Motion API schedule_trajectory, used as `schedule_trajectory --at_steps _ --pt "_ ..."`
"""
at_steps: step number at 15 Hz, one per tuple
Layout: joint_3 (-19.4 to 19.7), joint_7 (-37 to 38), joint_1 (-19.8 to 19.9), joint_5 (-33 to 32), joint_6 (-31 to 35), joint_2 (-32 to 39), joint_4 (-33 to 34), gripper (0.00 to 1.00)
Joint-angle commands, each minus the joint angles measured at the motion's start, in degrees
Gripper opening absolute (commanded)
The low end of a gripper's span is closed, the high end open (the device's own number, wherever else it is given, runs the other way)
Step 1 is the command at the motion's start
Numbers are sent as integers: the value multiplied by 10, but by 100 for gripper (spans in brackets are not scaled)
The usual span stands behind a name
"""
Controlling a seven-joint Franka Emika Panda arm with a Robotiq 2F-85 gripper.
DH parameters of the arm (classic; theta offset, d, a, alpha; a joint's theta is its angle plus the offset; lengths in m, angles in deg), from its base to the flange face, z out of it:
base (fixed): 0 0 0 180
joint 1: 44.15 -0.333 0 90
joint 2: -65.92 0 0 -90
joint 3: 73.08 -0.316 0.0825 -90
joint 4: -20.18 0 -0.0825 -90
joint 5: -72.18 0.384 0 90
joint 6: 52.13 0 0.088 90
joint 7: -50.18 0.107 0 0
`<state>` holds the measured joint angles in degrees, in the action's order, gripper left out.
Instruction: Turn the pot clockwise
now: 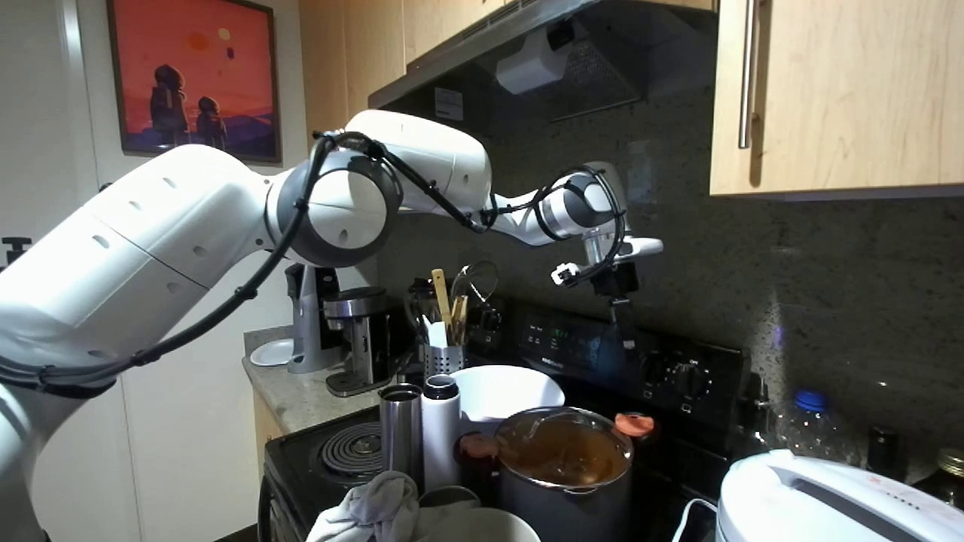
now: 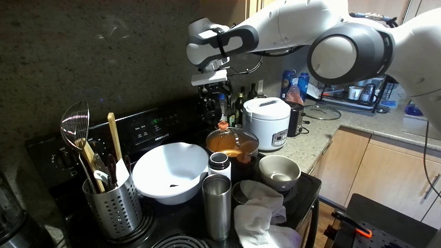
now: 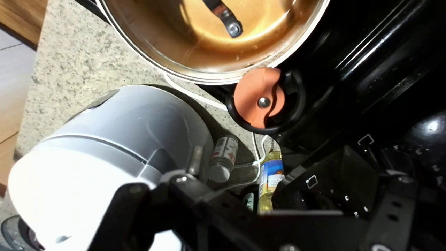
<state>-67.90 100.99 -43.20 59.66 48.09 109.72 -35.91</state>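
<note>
The pot (image 1: 565, 508) stands on the stove with its copper-brown inside and dark wall; it also shows in another exterior view (image 2: 223, 144) and at the top of the wrist view (image 3: 198, 61). A see-through lid with a strap handle seems to cover it. Its orange-and-black side handle (image 3: 259, 96) points toward the stove's back panel; a second orange handle (image 1: 479, 446) is on the opposite side. My gripper (image 3: 245, 165) is open and empty, with fingers apart and pointing down. It is above and behind the pot, near the back panel, in both exterior views (image 1: 623, 324) (image 2: 208, 113), not touching the pot.
A white bowl (image 2: 165, 172), white bottle (image 1: 442, 433) and steel canister (image 2: 217, 206) stand beside the pot. A white rice cooker (image 2: 267, 119) is close on its other side. A grey bowl (image 2: 279, 172) and towel (image 2: 255, 217) lie in front. The range hood (image 1: 527, 45) hangs above.
</note>
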Motion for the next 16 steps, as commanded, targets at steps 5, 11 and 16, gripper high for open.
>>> schedule_trajectory --at_steps 5,11,16 --pt "-33 -143 0 -3 1 -164 -197 100" --pt "-21 -232 -20 5 6 -291 -349 100" --pt "-35 -284 -25 7 9 -405 -490 100"
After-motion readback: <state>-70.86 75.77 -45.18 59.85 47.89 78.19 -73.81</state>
